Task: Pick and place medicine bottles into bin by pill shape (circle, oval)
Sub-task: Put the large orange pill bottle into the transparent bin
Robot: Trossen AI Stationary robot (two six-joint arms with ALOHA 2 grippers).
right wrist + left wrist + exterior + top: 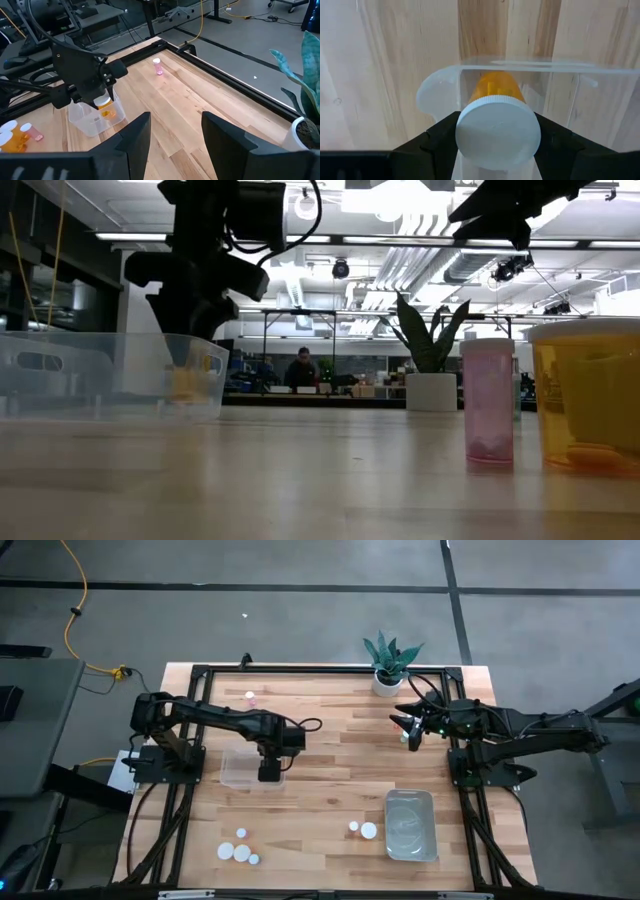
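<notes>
My left gripper (pixel 268 772) is shut on an orange medicine bottle (pixel 495 85) with a white cap, over the right end of a clear plastic bin (pixel 240 768). The right wrist view also shows this bottle (pixel 103 104) at the bin (pixel 92 120). My right gripper (pixel 405 727) is open and empty, up at the table's far right near the plant. Several bottles (pixel 236 851) stand near the front left edge, two (pixel 361 830) stand beside a second clear bin (pixel 410 825), and a pink one (pixel 250 697) stands at the far left. My left gripper pinches the bottle by the sides of its white cap (pixel 465 127) between its two fingers. The fingers come from above, pointing down. The bottle hangs upright below them, its orange body down between the bin's walls (pixel 190 380). I cannot tell whether its bottom touches the bin's floor.
A potted plant (pixel 388 665) stands at the far edge, close to my right gripper. In the low view a pink bottle (pixel 488 400) and an orange bottle (pixel 590 395) stand close to the camera. Bare wood lies across the table's middle.
</notes>
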